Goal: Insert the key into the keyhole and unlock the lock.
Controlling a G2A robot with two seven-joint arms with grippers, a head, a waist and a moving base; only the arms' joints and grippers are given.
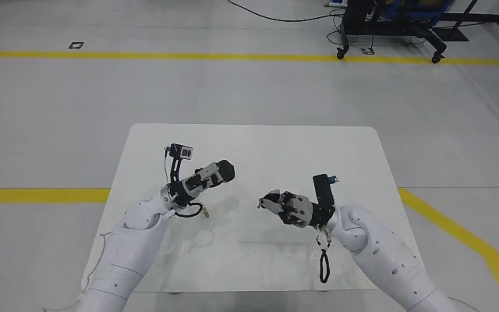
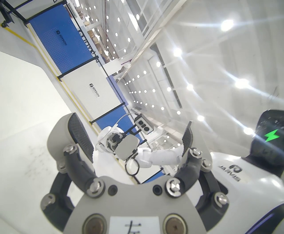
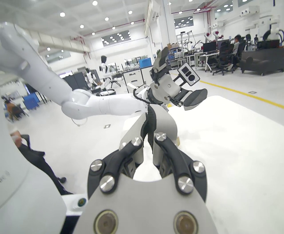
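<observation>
The left pincer (image 2: 131, 124) gapes wide, ribbed black pads (image 2: 79, 135) apart; right pincer (image 3: 152, 113) is pinched closed.

A large robotics lab or test hall: a pale, glossy floor (image 1: 249, 86) marked with yellow lines (image 1: 234, 56); a white bench (image 1: 257, 148) standing by itself in the open; blue and white partition panels (image 2: 60, 37) along one side; rows of round ceiling lights (image 3: 62, 14) overhead; desks with monitors (image 3: 209, 46) and office chairs (image 3: 223, 59); other robot arms (image 3: 208, 35) on stands behind them; a black wheeled cart (image 1: 366, 27) trailing cables.
</observation>
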